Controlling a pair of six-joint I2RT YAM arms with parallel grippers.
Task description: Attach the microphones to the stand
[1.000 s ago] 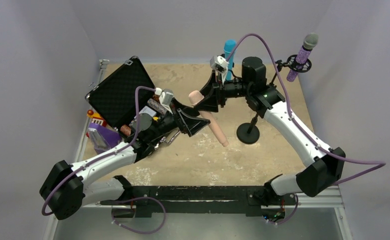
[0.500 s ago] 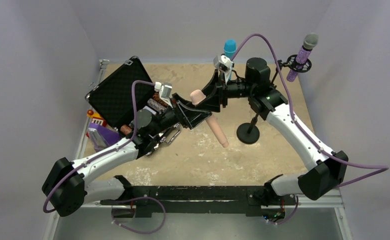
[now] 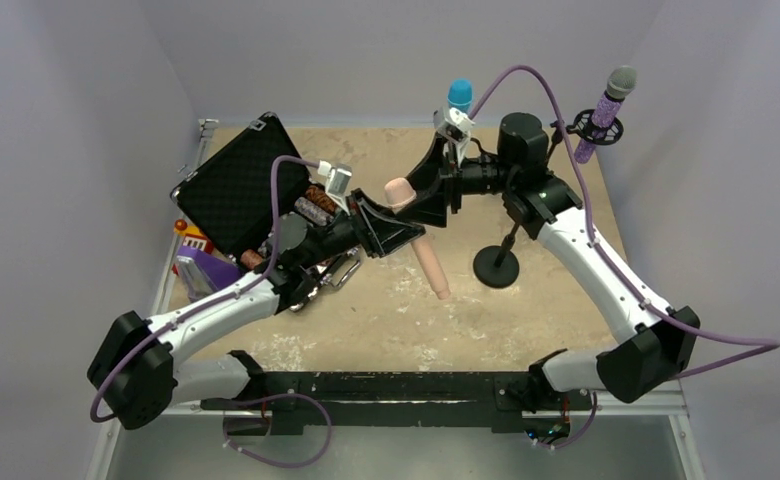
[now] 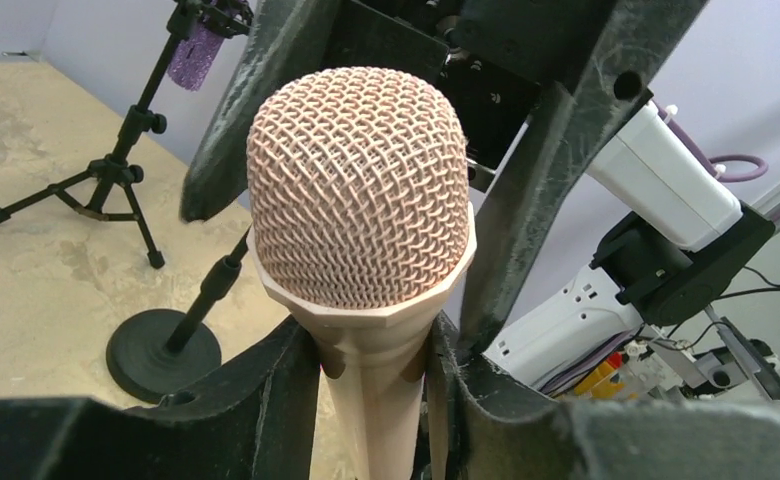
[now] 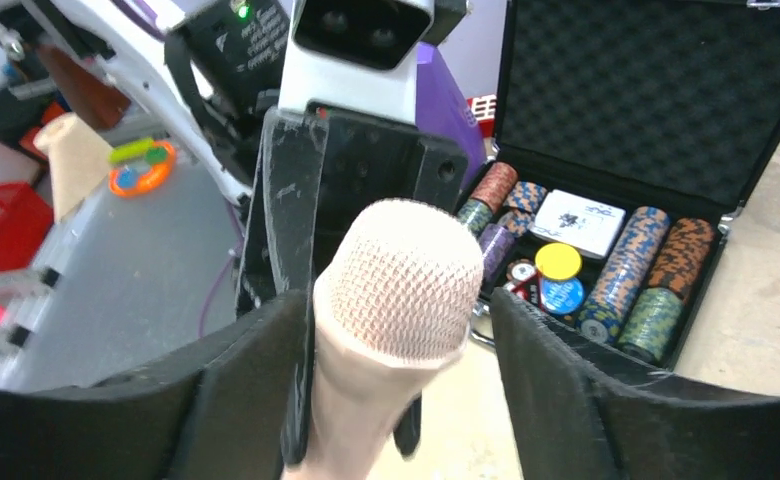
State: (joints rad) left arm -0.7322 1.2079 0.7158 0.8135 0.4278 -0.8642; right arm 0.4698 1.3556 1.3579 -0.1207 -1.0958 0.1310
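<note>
The left hand (image 3: 403,236) grips the pink mic (image 3: 429,264) partway along its handle in the top view. It holds the mic clear of the desk (image 3: 526,320) on a slant, head up and away, tail toward the near edge. The right hand (image 3: 429,196) meets it from the far right, fingers spread on either side of the mic's head. Just right of both hands, past the mic's tail, is a round-base stand (image 3: 496,264), its pole partly hidden by the right arm (image 3: 586,250). Beyond the right hand the blue mic (image 3: 459,96) stands upright; what holds it is hidden. Farther right the purple mic (image 3: 606,108) sits tilted in a clip (image 3: 598,127). Left of the left hand lies an open case (image 3: 234,185).

In the left wrist view, the fingers (image 4: 276,400) press the mic's neck from both sides, just under the mesh head. The right hand's fingers rise behind the head. Beyond, low left, is the round-base stand, and farther off a tripod stand (image 4: 116,175) carries the purple mic.

In the right wrist view, the wide-set fingers (image 5: 566,400) flank the head with a gap only on the right. Straight ahead, the left hand and its camera (image 5: 366,30) stand in the way. To the right, the case holds stacked chips (image 5: 646,290) and a card box (image 5: 576,220).
</note>
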